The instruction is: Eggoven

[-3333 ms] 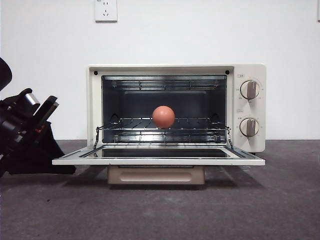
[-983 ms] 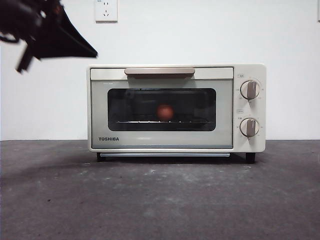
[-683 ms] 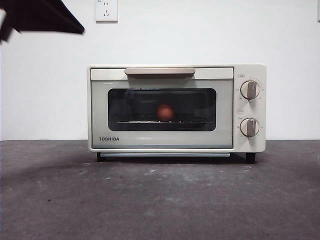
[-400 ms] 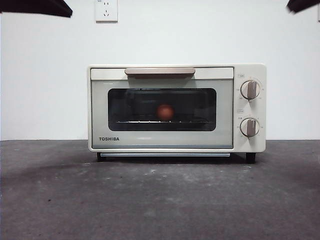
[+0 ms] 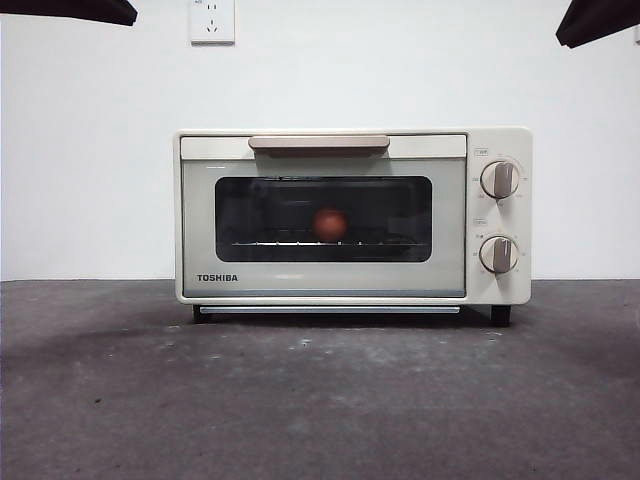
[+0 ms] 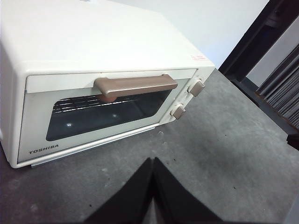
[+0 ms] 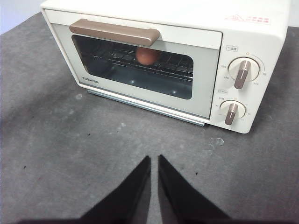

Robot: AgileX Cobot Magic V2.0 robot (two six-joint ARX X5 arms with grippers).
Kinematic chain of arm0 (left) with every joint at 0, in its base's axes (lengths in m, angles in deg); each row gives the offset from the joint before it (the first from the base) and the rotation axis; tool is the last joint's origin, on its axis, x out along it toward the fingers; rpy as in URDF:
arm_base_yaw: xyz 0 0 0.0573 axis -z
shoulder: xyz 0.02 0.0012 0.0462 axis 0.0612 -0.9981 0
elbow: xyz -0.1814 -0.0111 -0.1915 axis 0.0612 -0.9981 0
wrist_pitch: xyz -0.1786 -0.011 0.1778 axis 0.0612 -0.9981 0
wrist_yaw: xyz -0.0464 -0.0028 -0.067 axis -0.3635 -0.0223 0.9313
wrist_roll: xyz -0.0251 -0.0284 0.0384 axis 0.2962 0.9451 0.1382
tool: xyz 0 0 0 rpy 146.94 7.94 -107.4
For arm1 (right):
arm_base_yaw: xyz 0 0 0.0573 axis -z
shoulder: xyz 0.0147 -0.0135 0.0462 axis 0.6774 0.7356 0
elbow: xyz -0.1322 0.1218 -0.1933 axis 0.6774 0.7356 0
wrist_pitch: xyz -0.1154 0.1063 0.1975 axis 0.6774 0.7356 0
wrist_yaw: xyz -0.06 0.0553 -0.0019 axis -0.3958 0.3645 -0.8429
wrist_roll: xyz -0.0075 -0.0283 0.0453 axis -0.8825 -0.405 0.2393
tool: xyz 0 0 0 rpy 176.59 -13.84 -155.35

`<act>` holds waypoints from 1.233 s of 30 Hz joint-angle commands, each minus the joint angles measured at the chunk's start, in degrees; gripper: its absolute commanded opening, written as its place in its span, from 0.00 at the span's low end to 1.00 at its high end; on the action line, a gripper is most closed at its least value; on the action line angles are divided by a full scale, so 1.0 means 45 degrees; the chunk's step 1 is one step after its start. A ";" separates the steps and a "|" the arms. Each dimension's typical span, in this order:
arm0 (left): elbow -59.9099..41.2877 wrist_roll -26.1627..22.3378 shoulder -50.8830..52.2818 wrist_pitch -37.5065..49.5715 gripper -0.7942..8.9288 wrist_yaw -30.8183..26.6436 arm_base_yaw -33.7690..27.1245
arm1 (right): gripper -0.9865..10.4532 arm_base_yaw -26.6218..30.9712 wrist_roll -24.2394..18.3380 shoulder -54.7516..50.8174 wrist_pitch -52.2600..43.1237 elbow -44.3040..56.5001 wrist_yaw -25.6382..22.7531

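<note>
Since half a second ago the dark tip at upper right has grown. Oven [image 5: 352, 215] faces the camera, door shut, long axis left-right; egg [image 5: 330, 224] sits mid-rack behind the glass. Left gripper [image 6: 153, 164] pinched together, right gripper [image 7: 154, 161] barely apart, both empty above the table [image 5: 320, 400].

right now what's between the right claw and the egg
The oven's shut glass door and a bare stretch of grey table. The right wrist view shows the egg behind the glass, the right claw empty.
</note>
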 commanded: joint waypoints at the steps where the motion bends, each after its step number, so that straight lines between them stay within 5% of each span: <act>1: 0.0165 -0.0165 -0.0092 0.0151 0.09 -0.0005 0.0034 | 0.09 -0.0136 0.0039 -0.0078 -0.0146 -0.0058 -0.0039; 14: 0.0165 -0.0170 -0.0102 0.0155 0.09 -0.0010 0.0039 | 0.09 -0.0136 0.0039 -0.0403 -0.0151 -0.0058 -0.0044; 17: 0.0160 -0.1481 0.0005 0.0223 0.09 -0.0107 0.0087 | 0.09 -0.0136 0.0039 -0.0408 -0.0151 -0.0058 -0.0039; 23: -0.0160 -0.3716 0.1171 0.0248 0.09 -0.3162 -0.0777 | 0.09 -0.0136 0.0039 -0.0408 -0.0146 -0.0058 -0.0039; 29: -0.1923 -0.4522 0.3458 0.0563 0.09 -0.3521 -0.2322 | 0.09 -0.0136 0.0039 -0.0408 -0.0146 -0.0058 -0.0039; 37: -0.6149 -0.4595 0.6795 0.3361 0.09 -0.3852 -0.3123 | 0.09 -0.0136 0.0039 -0.0408 -0.0151 -0.0058 -0.0044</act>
